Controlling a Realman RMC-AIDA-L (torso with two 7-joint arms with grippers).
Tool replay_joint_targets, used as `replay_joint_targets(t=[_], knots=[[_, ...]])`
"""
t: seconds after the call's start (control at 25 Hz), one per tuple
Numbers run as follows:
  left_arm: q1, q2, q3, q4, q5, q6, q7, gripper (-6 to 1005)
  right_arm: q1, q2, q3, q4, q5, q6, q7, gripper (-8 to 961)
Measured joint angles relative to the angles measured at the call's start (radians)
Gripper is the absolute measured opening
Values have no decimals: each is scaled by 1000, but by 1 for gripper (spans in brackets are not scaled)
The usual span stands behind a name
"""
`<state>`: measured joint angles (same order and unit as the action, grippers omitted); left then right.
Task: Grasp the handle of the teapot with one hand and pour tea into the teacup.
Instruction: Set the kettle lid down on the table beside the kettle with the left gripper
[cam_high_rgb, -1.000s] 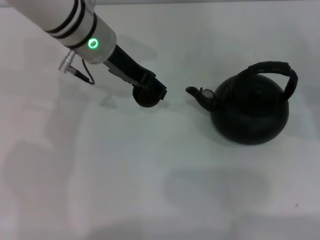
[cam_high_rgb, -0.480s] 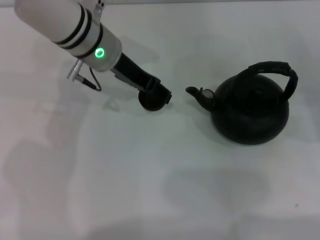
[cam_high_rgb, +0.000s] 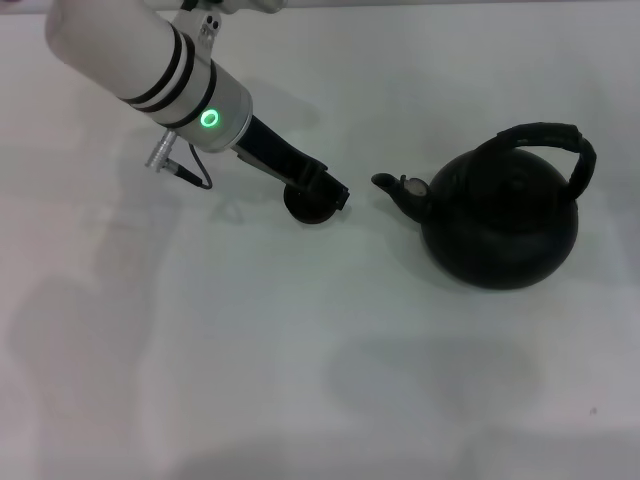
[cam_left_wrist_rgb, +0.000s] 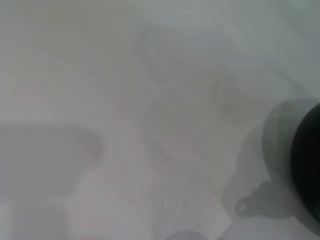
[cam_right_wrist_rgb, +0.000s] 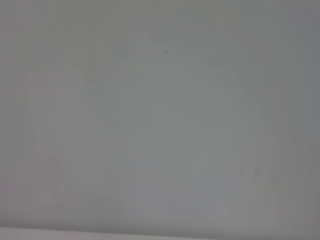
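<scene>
Your left gripper (cam_high_rgb: 325, 192) sits left of centre in the upper half of the head view, reaching in from the upper left on its white arm, which carries a lit green ring (cam_high_rgb: 209, 119). The gripper tip is directly over the teacup (cam_high_rgb: 310, 208), covering much of it. You cannot tell from this angle whether the jaws are clamped on the cup or merely resting against it.

The teapot (cam_high_rgb: 500, 225) stands upright on the white table (cam_high_rgb: 250, 360) at the right of the head view, centre height, its spout (cam_high_rgb: 398, 190) pointing left toward the cup. Spout and cup are near each other but apart. The handle (cam_high_rgb: 550, 140) arches over the pot's top, with nothing gripping it.

The left wrist view shows only a dark rounded edge of the teacup (cam_left_wrist_rgb: 306, 165) at its right border. The right wrist view shows plain pale surface only; your right gripper appears in no view.
</scene>
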<state>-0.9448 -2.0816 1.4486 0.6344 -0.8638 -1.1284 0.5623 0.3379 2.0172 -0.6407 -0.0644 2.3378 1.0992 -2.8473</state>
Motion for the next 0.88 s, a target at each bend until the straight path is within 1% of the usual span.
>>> replay_joint_targets(t=[0.48, 0.88], knots=[[-7, -2, 11, -47, -49, 29, 9, 692, 9, -1, 1, -10, 0, -9, -1, 811], [-9, -3, 29, -54, -77, 32, 0, 691, 10, -4, 1, -13, 0, -19, -10, 811]])
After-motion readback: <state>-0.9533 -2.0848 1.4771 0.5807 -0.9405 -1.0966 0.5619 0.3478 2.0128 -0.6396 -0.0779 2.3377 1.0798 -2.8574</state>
